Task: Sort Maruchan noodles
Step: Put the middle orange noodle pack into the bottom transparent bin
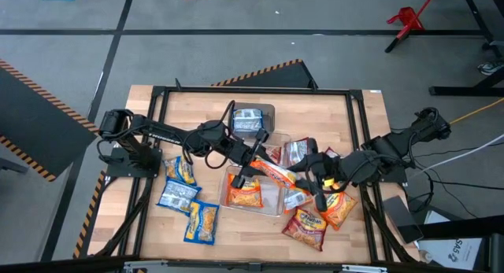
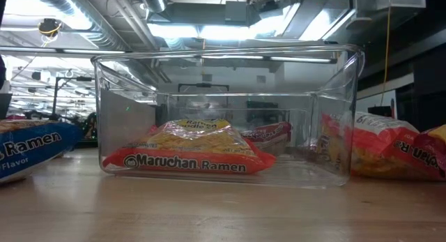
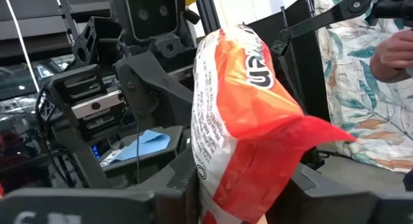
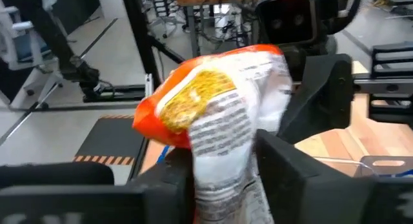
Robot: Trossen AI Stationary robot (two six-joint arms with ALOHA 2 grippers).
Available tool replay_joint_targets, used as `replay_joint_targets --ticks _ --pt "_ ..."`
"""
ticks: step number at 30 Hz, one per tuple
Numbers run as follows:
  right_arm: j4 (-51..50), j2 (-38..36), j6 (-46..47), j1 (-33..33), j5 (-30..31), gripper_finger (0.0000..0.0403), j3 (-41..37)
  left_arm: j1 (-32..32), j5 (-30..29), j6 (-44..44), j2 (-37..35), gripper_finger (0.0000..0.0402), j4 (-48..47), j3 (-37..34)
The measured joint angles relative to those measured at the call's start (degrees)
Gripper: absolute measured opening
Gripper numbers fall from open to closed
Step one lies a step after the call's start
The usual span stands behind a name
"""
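Note:
An orange Maruchan packet (image 1: 276,172) hangs in the air between my two grippers, above the far right corner of the near clear bin (image 1: 276,204). My left gripper (image 1: 256,160) (image 3: 232,208) is shut on its left end. My right gripper (image 1: 305,179) (image 4: 222,188) is shut on its right end. Another orange packet (image 1: 245,195) (image 2: 187,153) lies flat in the near bin. The far dark grey bin (image 1: 268,109) holds a silver-and-blue packet (image 1: 248,120). Three blue-and-yellow packets (image 1: 180,171) lie on the table's left side. My left gripper pinches the orange packet's left end (image 3: 222,182) between its two fingers, coming roughly level from the table's left. The packet runs on away from the fingers, lifted clear of the table. My right gripper pinches the opposite end (image 4: 222,166), where the white printed back shows, between its two fingers, coming roughly level from the table's right. The packet spans the gap between both grippers, clear of the bin below.
Red and orange packets (image 1: 311,224) (image 2: 380,153) lie on the table right of the near bin, below my right arm. A red-and-silver packet (image 1: 296,151) lies behind the grippers. A person's hand (image 3: 395,53) shows in the room beyond. Bare wood (image 1: 252,234) lies along the near edge.

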Motion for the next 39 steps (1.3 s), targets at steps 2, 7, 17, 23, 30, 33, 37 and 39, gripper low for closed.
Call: replay_joint_targets --ticks 2,7,17,23,30,33,37,39 --pt "-0.1 0.0 0.0 0.0 -1.5 0.0162 0.0 0.0 -0.2 -0.2 0.0 0.0105 -0.2 0.0" --pt "-2.9 -1.0 1.7 0.0 -3.0 0.0194 0.0 0.0 -1.8 -2.4 0.0 0.0089 -0.8 0.0" --pt "-15.1 -5.9 9.3 0.1 -3.2 0.0198 0.0 0.1 -7.8 -4.8 0.0 0.0082 -13.0 0.0" --pt "-23.1 -8.9 11.7 0.0 -2.7 0.0198 0.0 0.1 -9.6 -0.2 -0.3 0.0081 -24.8 0.0" --pt "-26.4 -9.8 12.8 0.0 1.0 0.0198 0.0 -1.0 -16.5 -1.2 -1.2 0.0081 -39.8 -0.1" --pt "-27.5 -9.7 13.7 0.0 0.9 0.0198 0.0 -1.4 -17.2 -14.0 -1.7 0.0081 -42.0 -0.1" --pt "-28.8 -9.3 13.9 0.0 1.2 0.0198 0.0 -2.0 -16.0 -36.5 -1.8 0.0081 -41.3 0.0" --pt "-28.9 -9.4 14.0 0.0 1.1 0.0198 0.0 -2.4 -15.1 -43.1 -1.8 0.0081 -41.6 0.0"
